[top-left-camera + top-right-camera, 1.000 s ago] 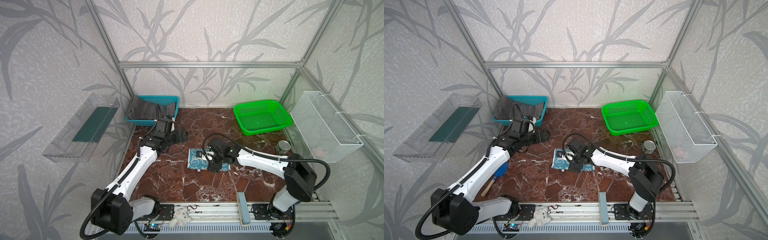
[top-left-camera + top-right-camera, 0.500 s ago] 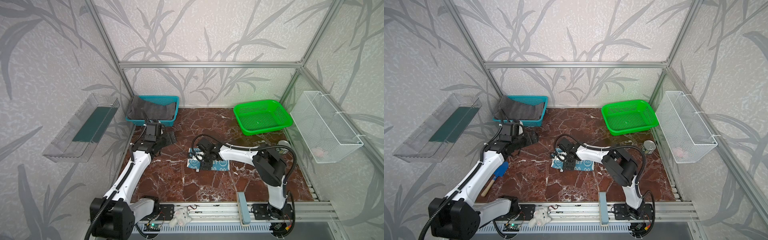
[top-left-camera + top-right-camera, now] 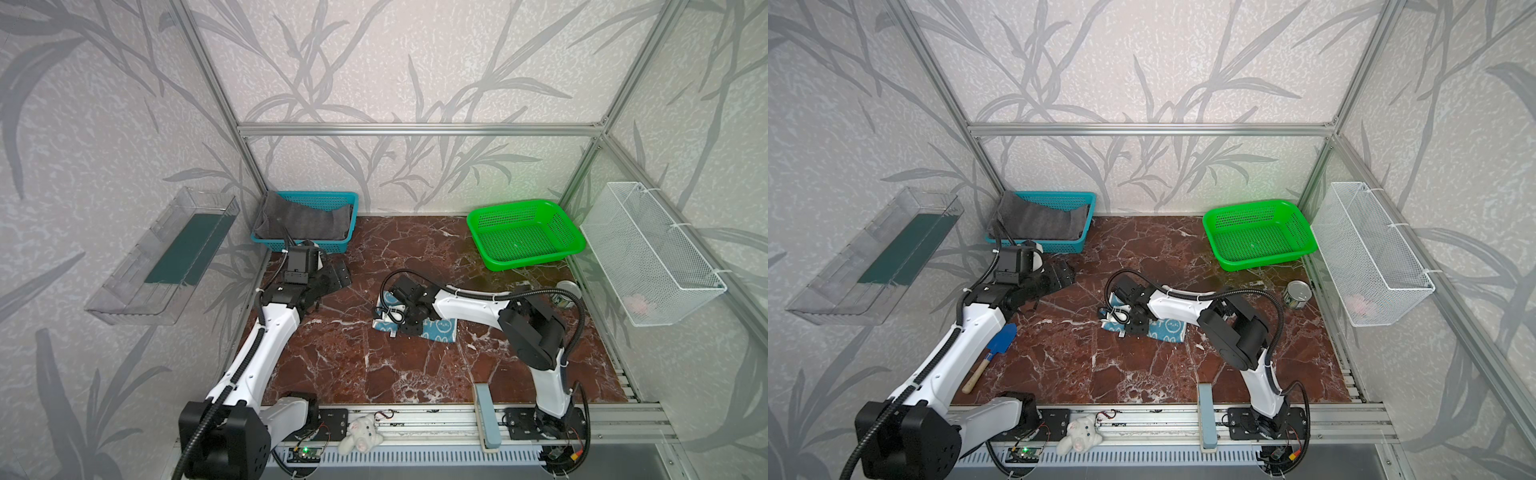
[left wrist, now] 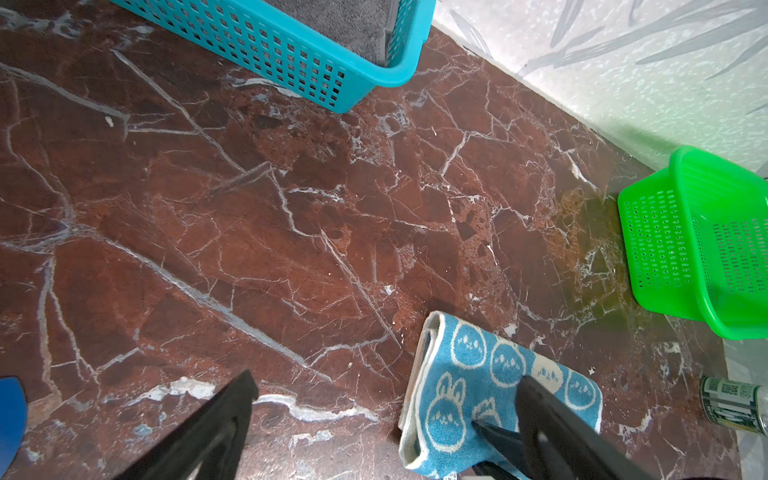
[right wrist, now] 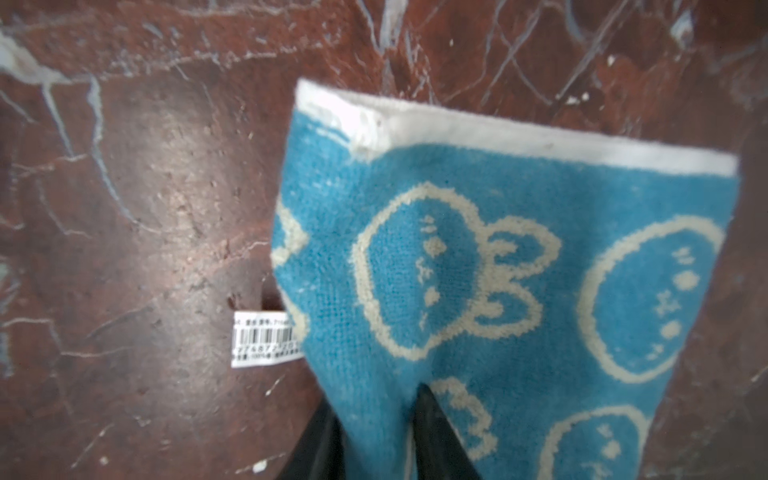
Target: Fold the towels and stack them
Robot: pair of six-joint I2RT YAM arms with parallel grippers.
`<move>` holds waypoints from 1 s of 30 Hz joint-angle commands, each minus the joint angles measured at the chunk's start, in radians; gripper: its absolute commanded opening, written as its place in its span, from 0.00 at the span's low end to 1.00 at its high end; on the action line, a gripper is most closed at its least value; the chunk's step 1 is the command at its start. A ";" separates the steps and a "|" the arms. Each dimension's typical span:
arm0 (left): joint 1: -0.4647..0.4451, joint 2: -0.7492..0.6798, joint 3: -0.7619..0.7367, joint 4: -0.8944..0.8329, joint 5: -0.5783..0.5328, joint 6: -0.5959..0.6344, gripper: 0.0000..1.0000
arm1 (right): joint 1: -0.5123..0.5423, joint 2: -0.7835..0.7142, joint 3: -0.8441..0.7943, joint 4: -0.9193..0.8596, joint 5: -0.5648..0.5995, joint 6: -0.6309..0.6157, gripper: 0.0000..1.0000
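The teal towel (image 3: 436, 330) is lying folded near the middle of the table (image 3: 374, 374), its bunny print facing up in both top views (image 3: 1169, 328). The right gripper (image 5: 376, 411) is reaching down onto the towel's left end (image 3: 397, 320), and its jaws are standing narrow, pinching a bunched fold of the cloth (image 5: 519, 249) between them. A barcode label (image 5: 266, 338) is sticking out from under the towel's edge onto the marble.

The left gripper (image 3: 332, 278) is hovering over bare table just in front of the teal basket (image 3: 324, 245), well apart from the teal towel. Its jaws are spread wide and holding nothing, as the left wrist view (image 4: 384, 378) shows.

The grey towel (image 3: 303, 214) is lying draped in the teal basket at the back left, one end hanging over the rim. The green basket (image 3: 519, 259) is sitting at the back right.
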 commanded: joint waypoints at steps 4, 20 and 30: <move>0.008 0.026 -0.032 -0.014 0.126 -0.006 0.99 | -0.028 -0.040 -0.121 0.045 -0.079 -0.079 0.00; -0.017 0.156 -0.194 0.198 0.490 -0.143 0.99 | -0.133 -0.348 -0.399 0.426 -0.280 -0.081 0.00; -0.109 0.306 -0.251 0.495 0.570 -0.344 0.99 | -0.142 -0.369 -0.427 0.473 -0.310 -0.058 0.00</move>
